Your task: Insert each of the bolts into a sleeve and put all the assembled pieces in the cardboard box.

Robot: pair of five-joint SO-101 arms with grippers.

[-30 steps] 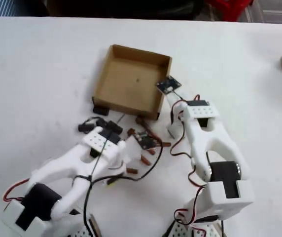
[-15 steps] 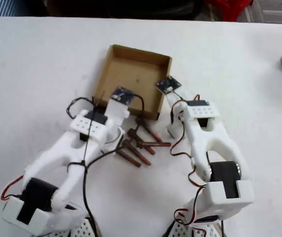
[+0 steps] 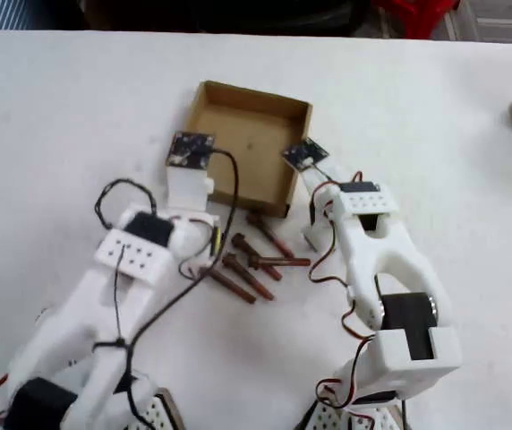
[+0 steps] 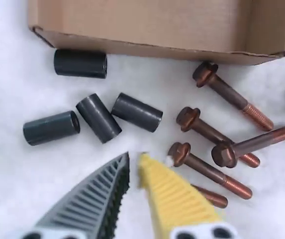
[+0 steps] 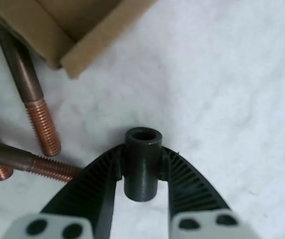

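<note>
In the high view, the cardboard box (image 3: pixel 231 199) is sitting toward the far side of the table (image 3: pixel 77 98), and the bolts (image 3: pixel 254 262) are lying in a loose cluster just in front of it, between the left arm (image 3: pixel 122 260) and the right arm (image 3: pixel 381 255). In the left wrist view, the left claw (image 4: pixel 134 164) is hanging over the table with its fingers drawn nearly together, grasping nothing. Four loose sleeves (image 4: pixel 98 118) are lying just past its tips, with the bolts beside them near the box wall. In the right wrist view, the right claw (image 5: pixel 141 152) is clenching one sleeve (image 5: pixel 142 174) across its body, bore facing the camera, close to a box corner and two threaded bolt ends. The first insertion seems to be getting set up: the next move is probably calling for the left claw to spread, close on a bolt shank and line its threaded end up with the held bore.
</note>
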